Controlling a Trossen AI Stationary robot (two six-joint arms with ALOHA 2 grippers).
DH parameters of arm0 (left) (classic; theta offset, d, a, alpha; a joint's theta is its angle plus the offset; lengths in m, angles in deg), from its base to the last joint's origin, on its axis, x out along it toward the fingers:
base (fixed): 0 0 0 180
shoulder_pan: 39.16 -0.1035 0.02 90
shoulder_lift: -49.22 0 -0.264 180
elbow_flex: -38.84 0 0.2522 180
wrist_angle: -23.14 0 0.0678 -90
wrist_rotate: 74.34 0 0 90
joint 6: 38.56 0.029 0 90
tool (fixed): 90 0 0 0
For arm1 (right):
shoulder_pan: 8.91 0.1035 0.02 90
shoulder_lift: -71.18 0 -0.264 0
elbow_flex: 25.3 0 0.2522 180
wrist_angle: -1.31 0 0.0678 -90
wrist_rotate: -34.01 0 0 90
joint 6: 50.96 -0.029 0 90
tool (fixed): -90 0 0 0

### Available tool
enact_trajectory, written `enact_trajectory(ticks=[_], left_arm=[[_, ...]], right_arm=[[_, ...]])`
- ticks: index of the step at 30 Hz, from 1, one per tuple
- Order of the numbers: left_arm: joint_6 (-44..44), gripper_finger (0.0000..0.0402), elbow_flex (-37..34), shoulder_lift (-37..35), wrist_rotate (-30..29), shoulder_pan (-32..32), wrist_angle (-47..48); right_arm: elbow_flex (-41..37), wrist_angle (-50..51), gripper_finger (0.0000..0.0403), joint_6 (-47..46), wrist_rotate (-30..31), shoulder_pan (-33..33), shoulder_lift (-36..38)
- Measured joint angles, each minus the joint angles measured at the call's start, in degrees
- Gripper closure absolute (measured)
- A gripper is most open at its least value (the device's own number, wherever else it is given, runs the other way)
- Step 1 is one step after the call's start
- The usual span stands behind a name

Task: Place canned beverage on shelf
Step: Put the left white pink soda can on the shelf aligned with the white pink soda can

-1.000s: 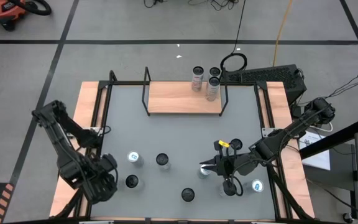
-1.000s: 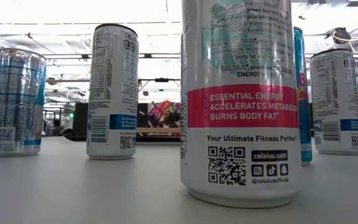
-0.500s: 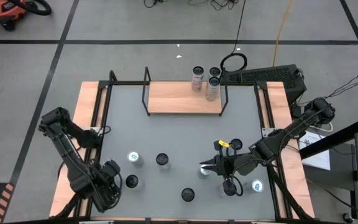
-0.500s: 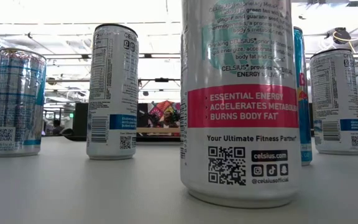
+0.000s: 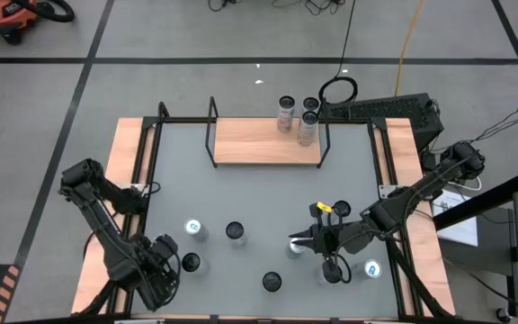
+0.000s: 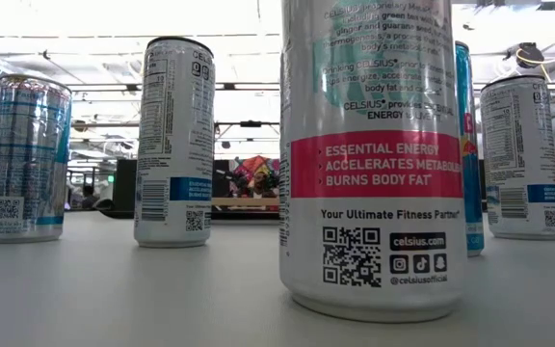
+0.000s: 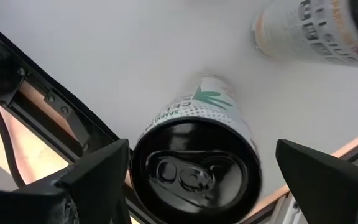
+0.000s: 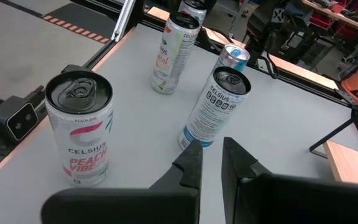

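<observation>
Several canned beverages stand upright on the grey table. My left gripper (image 5: 176, 268) points down over a white can with a green leaf and a black top (image 7: 194, 171), near the table's front left. Its fingers (image 7: 98, 177) are open and stand on either side of the can's top without touching it. The same can shows in the right wrist view (image 8: 174, 53). My right gripper (image 5: 293, 241) is shut and hovers at mid-right, pointing toward the table's left. The shelf (image 5: 259, 142), a light-wood board with a black rod frame, stands at the far edge, with three cans (image 5: 306, 124) at its far right corner.
Other cans stand close by: a blue-topped one (image 5: 194, 229), a black-topped one (image 5: 235, 232), a Peach Vibe can (image 8: 79, 127) near the front edge, and others around my right arm (image 5: 372, 268). The shelf board's left and middle are bare wood.
My left gripper has gone down and toward the table's near right, coming over the black-topped white can with its fingers still open.
</observation>
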Motion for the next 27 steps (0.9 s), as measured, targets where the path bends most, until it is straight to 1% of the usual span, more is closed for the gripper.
enact_trajectory(ticks=[8, 12, 17, 22, 27], left_arm=[[1.74, 0.0074, -2.56, -0.02, 0.39, 0.09, -3.36], [1.99, 0.0112, -2.56, -0.03, 0.61, 0.09, -3.74], [5.00, 0.0158, -2.54, -0.16, 2.21, 0.06, -3.05], [8.02, 0.0158, -2.57, -1.71, 3.52, -0.06, -0.11], [10.34, 0.0153, 0.54, -4.89, 3.49, -0.65, 5.21]], right_arm=[[-0.02, 0.40, 0.0403, -0.17, 0.00, 0.00, 0.00], [-0.02, 0.38, 0.0403, -0.17, 0.00, 0.00, 0.00], [-0.02, 0.36, 0.0403, -0.18, 0.00, 0.00, 0.00], [-0.02, 0.36, 0.0403, -0.62, 0.00, 0.00, 0.00], [-0.02, 0.34, 0.0403, -1.17, 0.00, 0.00, 0.00]])
